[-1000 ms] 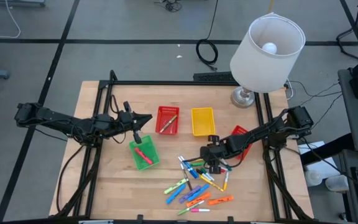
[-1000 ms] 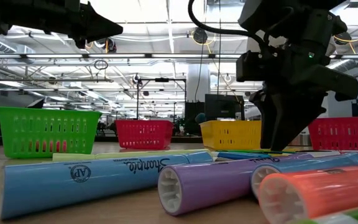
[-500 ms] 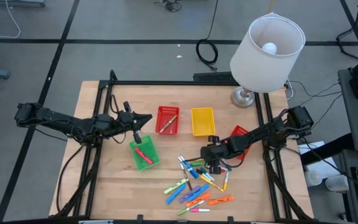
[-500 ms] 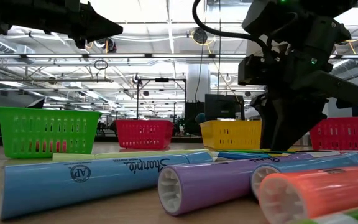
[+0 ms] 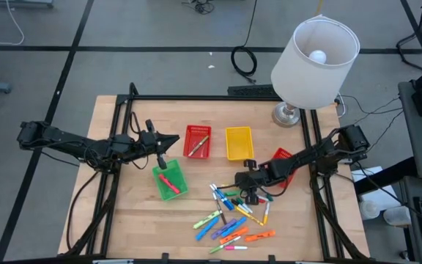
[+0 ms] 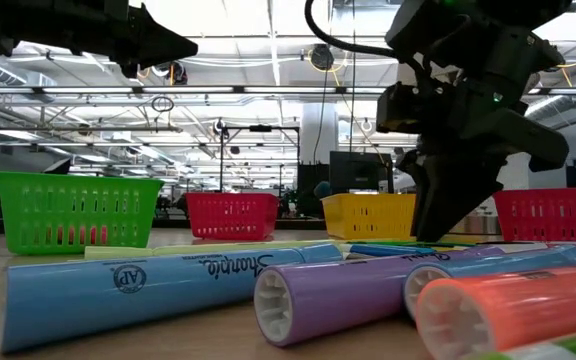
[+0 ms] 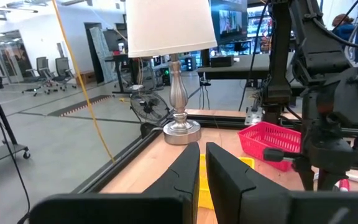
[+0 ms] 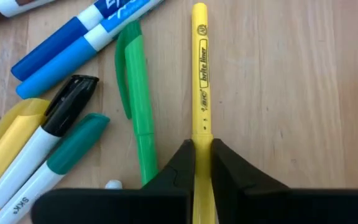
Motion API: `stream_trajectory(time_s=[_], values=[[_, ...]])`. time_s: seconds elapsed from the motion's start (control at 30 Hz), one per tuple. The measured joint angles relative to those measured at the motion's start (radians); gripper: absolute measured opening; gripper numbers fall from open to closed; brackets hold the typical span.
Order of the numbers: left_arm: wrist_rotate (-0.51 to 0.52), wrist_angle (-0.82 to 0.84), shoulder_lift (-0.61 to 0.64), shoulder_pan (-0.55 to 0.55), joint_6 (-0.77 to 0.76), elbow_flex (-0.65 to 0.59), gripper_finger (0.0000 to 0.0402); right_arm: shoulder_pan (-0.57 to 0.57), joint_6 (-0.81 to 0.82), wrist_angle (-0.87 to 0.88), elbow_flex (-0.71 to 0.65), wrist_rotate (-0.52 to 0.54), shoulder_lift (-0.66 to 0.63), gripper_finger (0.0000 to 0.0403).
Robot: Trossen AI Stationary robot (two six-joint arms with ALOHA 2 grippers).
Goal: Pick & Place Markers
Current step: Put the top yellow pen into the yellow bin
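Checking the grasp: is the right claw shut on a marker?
Shut: right claw fingers press both sides of the yellow marker.

- High view: you look straight down on the whole table (image 5: 123, 213).
- Low view: you sit at tabletop level, right against the markers (image 6: 268, 285).
- Right wrist: close over those same markers.
- Left wrist: you face the lamp (image 7: 169, 37), also seen from above.

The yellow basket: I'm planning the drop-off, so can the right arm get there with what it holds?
Probably yes. The right gripper is shut on the yellow highlighter, and the yellow basket sits open-topped just beyond the marker pile, nothing between them.
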State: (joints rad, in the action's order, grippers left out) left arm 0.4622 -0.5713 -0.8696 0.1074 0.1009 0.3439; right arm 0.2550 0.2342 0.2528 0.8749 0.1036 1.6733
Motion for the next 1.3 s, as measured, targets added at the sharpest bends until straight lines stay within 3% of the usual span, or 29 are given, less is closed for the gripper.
stream_trajectory(time_s=[0.2, 0.53, 0.67, 0.77, 0.9, 1.17, 1.3], values=[[0.000, 0.000, 0.000, 0.000, -0.001, 0.000, 0.0037, -0.015, -0.062, 0.054, 0.050, 0.000, 0.002, 0.0018], [0.000, 0.000, 0.000, 0.000, -0.002, 0.000, 0.0037, -0.005, -0.156, 0.303, 0.322, 0.026, -0.007, 0.0003], [0.000, 0.000, 0.000, 0.000, -0.005, 0.000, 0.0037, -0.005, -0.142, 0.323, 0.342, 0.053, -0.006, 0.0001], [0.000, 0.000, 0.000, 0.000, -0.010, 0.000, 0.0037, -0.005, -0.135, 0.308, 0.342, 0.009, -0.004, 0.0003], [0.000, 0.000, 0.000, 0.000, -0.009, 0.000, 0.0037, 0.003, -0.128, 0.237, 0.337, -0.029, 0.045, 0.0032], [-0.013, -0.001, 0.000, 0.000, -0.009, 0.000, 0.0037, 0.002, -0.160, 0.070, 0.336, -0.080, 0.178, 0.0144], [-0.013, 0.002, 0.000, 0.000, -0.009, 0.000, 0.0037, 0.001, -0.160, 0.062, 0.343, -0.084, 0.213, 0.0172]])
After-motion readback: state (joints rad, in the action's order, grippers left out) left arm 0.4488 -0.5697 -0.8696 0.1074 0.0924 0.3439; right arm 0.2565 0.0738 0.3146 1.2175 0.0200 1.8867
